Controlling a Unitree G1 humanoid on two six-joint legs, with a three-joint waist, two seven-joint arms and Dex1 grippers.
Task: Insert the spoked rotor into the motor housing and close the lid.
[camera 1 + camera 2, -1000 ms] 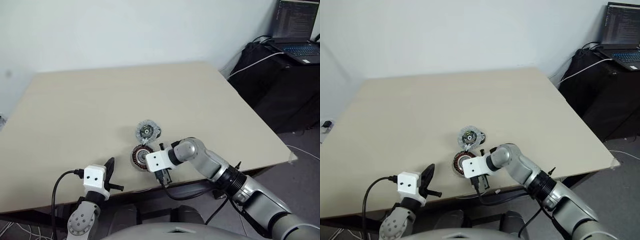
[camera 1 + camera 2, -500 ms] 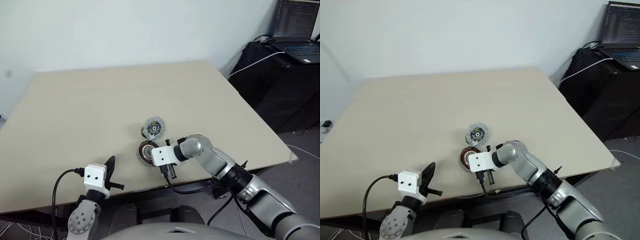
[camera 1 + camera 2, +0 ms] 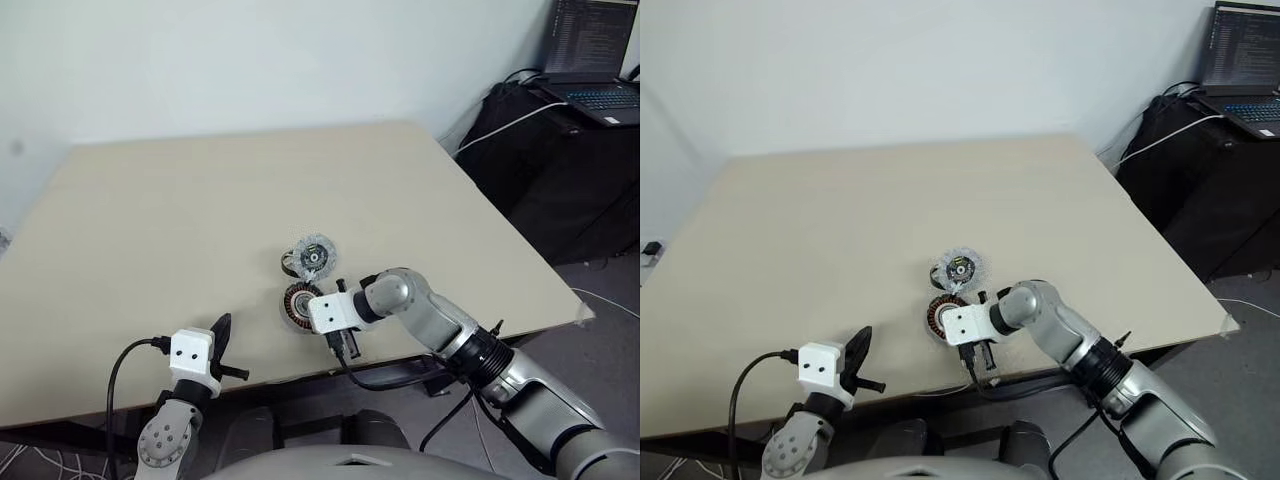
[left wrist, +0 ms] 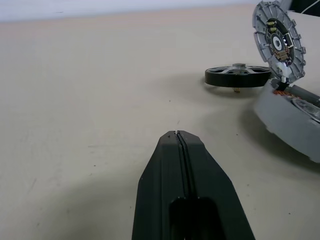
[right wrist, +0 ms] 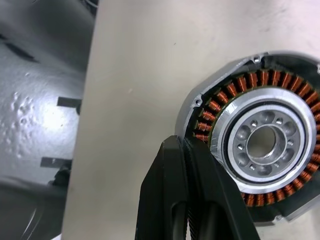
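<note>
right down at the lower middle of the frame, the right tool point(image 5: 187, 150) hangs with its fingers pressed together, gripping the rim of the motor housing point(image 5: 260, 157), which sits open on the worktop point(image 3: 200, 200) near the front edge with its copper windings all on show and the grey centre empty. just above it in the head view the lid point(image 3: 314, 255) stands tilted up on edge, segmented face out, leaning at the housing's far side; whether it is hinged there or only resting, i can't say. behind it, flat on the worktop, lies the spoked rotor point(image 4: 238, 76), dark ring, silver hub, just beside the lid and touching neither tool. over at the lower left the left tool point(image 4: 178, 145) is shut too, empty, well apart from the parts. so my read: the insertion step has yet to happen, since the rotor is out and the housing is bare. the next move calls for a tool to open, reach past the raised lid, pinch the rotor by its rim and bring it over the centre, without knocking that lid down early.
</note>
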